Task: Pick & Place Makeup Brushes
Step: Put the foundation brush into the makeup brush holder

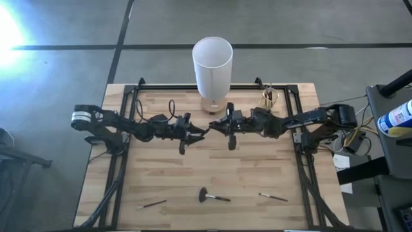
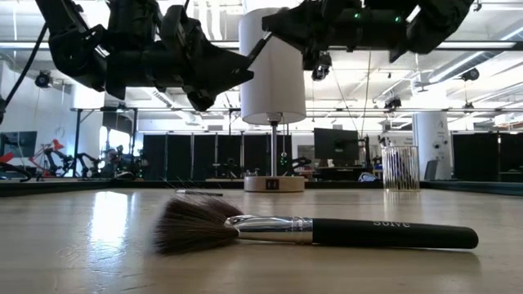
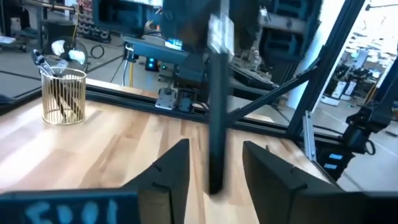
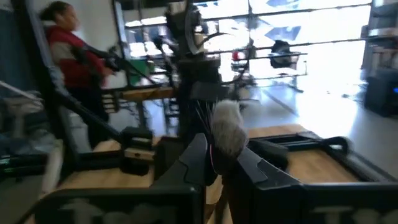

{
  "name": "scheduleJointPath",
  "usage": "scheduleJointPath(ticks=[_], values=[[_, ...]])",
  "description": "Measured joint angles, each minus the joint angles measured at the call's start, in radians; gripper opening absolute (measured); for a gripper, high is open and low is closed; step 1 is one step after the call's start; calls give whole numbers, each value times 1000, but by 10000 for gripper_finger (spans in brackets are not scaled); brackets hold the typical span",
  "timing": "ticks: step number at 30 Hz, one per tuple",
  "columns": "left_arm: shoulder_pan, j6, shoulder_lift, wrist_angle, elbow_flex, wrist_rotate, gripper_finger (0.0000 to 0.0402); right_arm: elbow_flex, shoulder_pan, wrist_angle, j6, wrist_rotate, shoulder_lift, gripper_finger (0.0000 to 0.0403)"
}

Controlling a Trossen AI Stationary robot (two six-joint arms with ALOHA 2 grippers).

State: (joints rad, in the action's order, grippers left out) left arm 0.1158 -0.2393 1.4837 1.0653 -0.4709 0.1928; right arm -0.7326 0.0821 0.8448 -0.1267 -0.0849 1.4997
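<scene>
Both of my grippers hang above the middle of the desk [image 1: 161,174], tips facing and nearly meeting. My right gripper [image 4: 219,163] is pinched shut on a brush with a pale fluffy head [image 4: 226,132]; its dark handle [image 3: 217,118] shows upright in the left wrist view. My left gripper [image 3: 214,165] has its fingers spread apart with that handle standing in the gap, not clamped by them.

Three makeup brushes lie on the near part of the desk. The middle one, a fan brush [image 2: 310,231], has a wide spray of dark bristles with lighter tips, a silver ferrule and a black handle. A thin dark brush [image 1: 152,204] lies to its left and another slim one [image 1: 273,197] to its right, well apart.

Only the low view shows the fan brush close up, with pale lettering on the handle that looks like "suive", though I cannot be sure. From above I see the white lamp [image 1: 212,67] at the far edge and a gold wire cup [image 1: 270,98] holding more brushes beside it. My right wrist view catches a person in red beyond the desk.
</scene>
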Motion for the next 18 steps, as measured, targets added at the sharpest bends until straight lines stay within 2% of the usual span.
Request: scheduleJointPath(ticks=[5, 11, 15, 18], values=[[12, 24, 0, -9, 3, -7, 121, 0, 24, -277, 56, 121, -185, 24], [19, 47, -1, 9, 20, 0, 57, 0, 101, -732, 46, 425, -461, 24], [20, 52, -1, 24, 30, -12, 12, 0, 203, -1001, 20, 648, -596, 24], [20, 54, -1, 26, 34, -20, 4, 1, 322, -1125, -1, 714, -641, 24]])
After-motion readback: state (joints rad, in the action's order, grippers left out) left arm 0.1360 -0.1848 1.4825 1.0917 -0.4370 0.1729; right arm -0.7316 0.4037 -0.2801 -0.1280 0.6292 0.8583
